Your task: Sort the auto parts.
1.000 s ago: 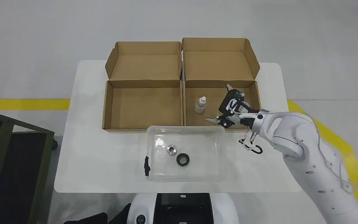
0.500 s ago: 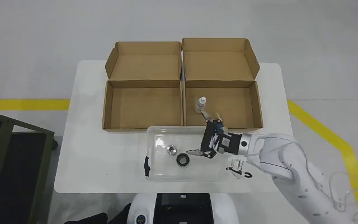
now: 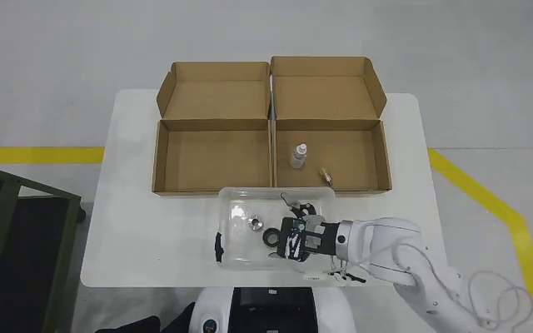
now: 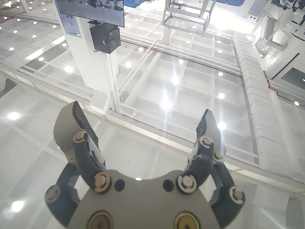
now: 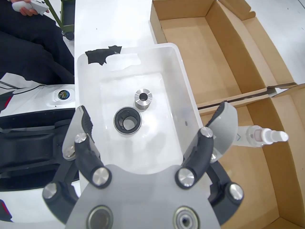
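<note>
White table (image 3: 133, 166) viewed from above: a clear bin (image 3: 237, 196) at its 6 o'clock edge holds a black ring (image 3: 272, 238) and a steel bushing (image 3: 255, 222). The right pincer (image 5: 153, 117) is held spread over the bin, with the ring at its 9 o'clock. One part should be straddled squarely before closing. A second earlier this pincer was over the right-hand box (image 3: 366, 158). The left pincer (image 4: 143, 120) is spread, aimed at the ceiling.
</note>
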Controlling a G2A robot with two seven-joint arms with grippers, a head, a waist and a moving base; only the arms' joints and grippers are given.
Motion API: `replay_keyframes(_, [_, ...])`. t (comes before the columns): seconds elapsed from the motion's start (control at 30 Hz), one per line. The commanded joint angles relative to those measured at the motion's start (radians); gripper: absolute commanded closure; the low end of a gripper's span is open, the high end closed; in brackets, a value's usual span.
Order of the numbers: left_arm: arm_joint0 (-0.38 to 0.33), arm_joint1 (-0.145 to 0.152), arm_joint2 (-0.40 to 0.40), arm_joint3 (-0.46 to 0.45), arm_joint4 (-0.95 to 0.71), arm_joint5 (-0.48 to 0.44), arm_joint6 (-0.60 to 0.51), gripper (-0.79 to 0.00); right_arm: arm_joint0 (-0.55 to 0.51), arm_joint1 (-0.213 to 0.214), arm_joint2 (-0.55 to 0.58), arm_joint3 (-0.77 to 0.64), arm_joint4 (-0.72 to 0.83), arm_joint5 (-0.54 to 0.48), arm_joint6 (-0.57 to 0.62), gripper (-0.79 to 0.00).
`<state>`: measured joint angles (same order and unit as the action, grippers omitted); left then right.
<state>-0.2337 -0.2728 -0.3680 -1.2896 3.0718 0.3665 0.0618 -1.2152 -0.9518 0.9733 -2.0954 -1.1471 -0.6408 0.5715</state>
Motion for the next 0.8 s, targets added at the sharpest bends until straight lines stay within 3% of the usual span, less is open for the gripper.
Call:
replay_keyframes(0.0, [0.000, 0.000, 0.000, 0.000, 0.000, 0.000, 0.000, -0.785, -0.003, -0.002, -0.011, 0.007, -0.016, -0.002, -0.001, -0.785])
replay_keyframes(0.63, [0.000, 0.000, 0.000, 0.000, 0.000, 0.000, 0.000, -0.785, 0.011, -0.022, -0.083, 0.111, -0.140, 0.007, -0.038, -0.785])
replay_keyframes(0.77, [0.000, 0.000, 0.000, 0.000, 0.000, 0.000, 0.000, -0.785, 0.026, -0.029, -0.096, 0.135, -0.145, 0.010, -0.044, -0.733])
